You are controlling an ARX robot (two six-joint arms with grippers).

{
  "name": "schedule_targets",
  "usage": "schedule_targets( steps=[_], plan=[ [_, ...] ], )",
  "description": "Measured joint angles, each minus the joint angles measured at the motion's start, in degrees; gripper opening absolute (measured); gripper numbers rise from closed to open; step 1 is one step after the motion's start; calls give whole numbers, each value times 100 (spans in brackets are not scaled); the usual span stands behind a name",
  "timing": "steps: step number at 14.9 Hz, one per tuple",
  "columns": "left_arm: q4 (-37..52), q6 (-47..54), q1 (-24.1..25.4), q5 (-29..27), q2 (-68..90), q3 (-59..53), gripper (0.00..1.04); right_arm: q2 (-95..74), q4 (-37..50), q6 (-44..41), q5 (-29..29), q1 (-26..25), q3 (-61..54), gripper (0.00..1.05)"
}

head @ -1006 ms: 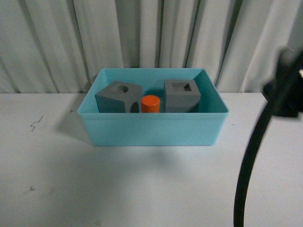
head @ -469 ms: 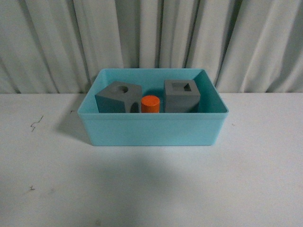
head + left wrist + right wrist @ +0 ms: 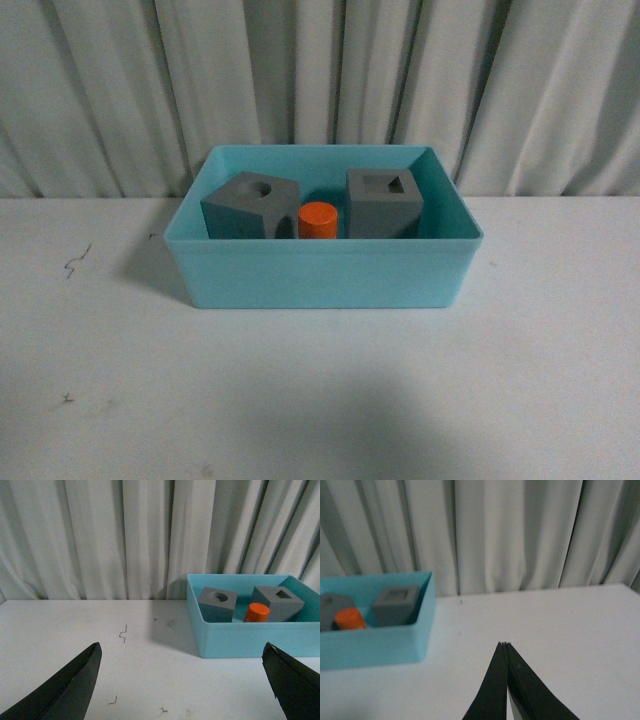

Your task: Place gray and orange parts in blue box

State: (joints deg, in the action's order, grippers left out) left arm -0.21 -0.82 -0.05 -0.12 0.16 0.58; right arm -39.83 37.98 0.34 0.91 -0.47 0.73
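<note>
I see a white table (image 3: 320, 400) with a few dark scuff marks, backed by pale pleated curtains (image 3: 320, 80). One blue box (image 3: 322, 272) sits on it near the curtain, holding two gray cubes and one orange cylinder (image 3: 318, 220) between them: the round-recess cube (image 3: 248, 205) to the left, the rectangular-recess cube (image 3: 385, 203) to the right. My left gripper (image 3: 182, 680) hangs low above the table with its fingers spread wide, empty. My right gripper (image 3: 506, 647) has its fingertips pressed together, holding nothing.
</note>
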Motion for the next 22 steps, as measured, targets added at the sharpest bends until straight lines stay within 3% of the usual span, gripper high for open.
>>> schedule_targets(
  steps=[12, 15, 22],
  plan=[
    [0, 2, 0, 11, 0, 0, 98, 2295, -2100, -17, -90, 46, -9, 2],
    [-4, 0, 0, 13, 0, 0, 98, 3969, -3716, -17, -94, 46, -4, 2],
    [2, 0, 0, 13, 0, 0, 98, 3963, -3825, -20, -90, 46, -7, 2]
  ],
)
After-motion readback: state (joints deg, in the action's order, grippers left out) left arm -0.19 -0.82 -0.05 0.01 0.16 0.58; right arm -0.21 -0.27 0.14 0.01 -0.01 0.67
